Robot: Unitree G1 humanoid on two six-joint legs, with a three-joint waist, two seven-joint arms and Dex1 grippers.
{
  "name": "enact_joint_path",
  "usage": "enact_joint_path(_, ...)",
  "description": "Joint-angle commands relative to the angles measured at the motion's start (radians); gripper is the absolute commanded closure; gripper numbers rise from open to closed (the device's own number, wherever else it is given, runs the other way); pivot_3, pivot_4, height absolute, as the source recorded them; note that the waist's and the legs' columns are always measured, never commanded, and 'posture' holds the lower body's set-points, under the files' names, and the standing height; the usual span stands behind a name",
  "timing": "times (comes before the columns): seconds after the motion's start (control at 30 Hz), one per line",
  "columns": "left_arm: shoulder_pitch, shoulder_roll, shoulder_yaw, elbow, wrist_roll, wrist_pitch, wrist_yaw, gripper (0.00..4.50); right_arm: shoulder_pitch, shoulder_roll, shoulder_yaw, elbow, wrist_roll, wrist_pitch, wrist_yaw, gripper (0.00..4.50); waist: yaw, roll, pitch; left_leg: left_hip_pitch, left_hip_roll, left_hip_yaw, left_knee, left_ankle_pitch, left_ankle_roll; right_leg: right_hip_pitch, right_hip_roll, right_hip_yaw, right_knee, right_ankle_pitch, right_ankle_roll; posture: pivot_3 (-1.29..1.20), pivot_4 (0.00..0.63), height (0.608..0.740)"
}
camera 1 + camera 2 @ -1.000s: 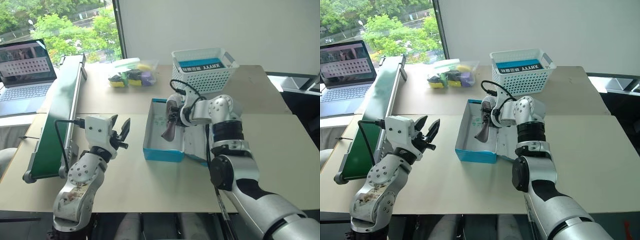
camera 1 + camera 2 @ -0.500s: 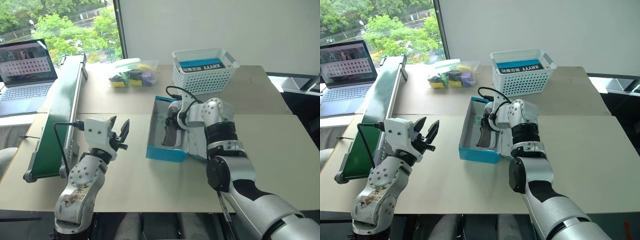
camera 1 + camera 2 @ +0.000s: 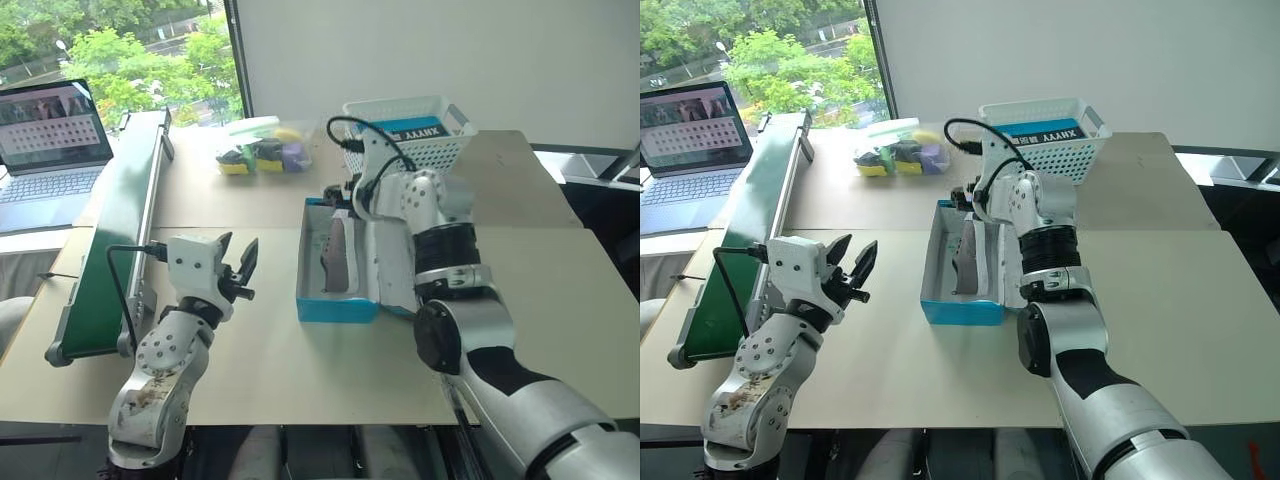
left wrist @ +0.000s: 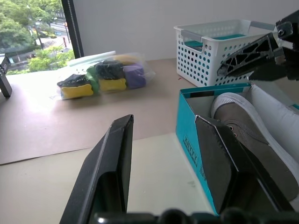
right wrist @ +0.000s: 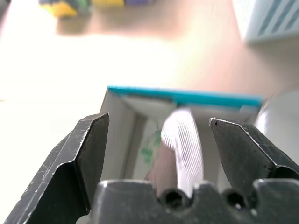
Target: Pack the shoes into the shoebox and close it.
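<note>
The blue shoebox stands open on the table, its white-lined lid folded out flat to the right. One grey shoe with a white sole lies on its side inside the box. My right gripper hovers open above the box's far end, apart from the shoe. In the right wrist view its fingers frame the shoe's ribbed sole below. My left gripper is open and empty, held level to the left of the box; its wrist view looks at the shoebox's near corner.
A white perforated basket holding a blue item stands behind the box. A clear bag of coloured pieces lies at the back left. A long green board and a laptop are at the far left.
My right gripper has let go of the shoe, opened wide and risen above the box's far end. The shoe now lies inside the box. The left arm has not moved.
</note>
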Motion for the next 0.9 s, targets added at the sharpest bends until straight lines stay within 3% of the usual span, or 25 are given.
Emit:
enact_joint_path(0.03,-0.009,0.005,0.033,-0.021,0.013,-0.034,0.001,2.27,-0.026,-0.029,0.041,-0.053,-0.029,-0.131,0.074,0.45,0.000,0.000,0.000,0.000,0.000,0.000,0.000,0.000,0.000,0.000,0.000,0.000,0.000,0.000,0.000,0.00,0.150,0.735)
enact_joint_path(0.2,0.003,-0.006,0.103,-0.007,0.029,-0.035,0.041,2.27,0.035,-0.049,0.131,-0.204,0.045,-0.259,0.407,0.45,-0.004,0.000,0.000,0.000,0.000,0.000,-0.001,0.000,0.000,-0.001,0.000,0.000,0.000,0.000,0.000,0.00,0.150,0.735)
enact_joint_path(0.5,0.053,-0.041,0.272,0.030,-0.004,-0.020,0.082,2.27,0.381,-0.201,0.319,-0.674,0.218,-0.280,0.911,0.45,0.008,0.000,0.000,0.000,0.000,-0.002,0.002,-0.001,0.001,0.002,0.000,-0.001,-0.001,0.000,0.001,0.00,0.150,0.735)
enact_joint_path(0.9,0.067,-0.025,0.381,0.059,-0.033,0.003,0.089,2.27,0.554,-0.247,0.513,-0.662,0.014,-0.535,0.982,0.45,0.002,0.000,0.000,0.004,0.000,-0.001,0.003,-0.001,0.001,0.003,0.000,0.000,0.003,0.000,0.001,0.00,0.150,0.735)
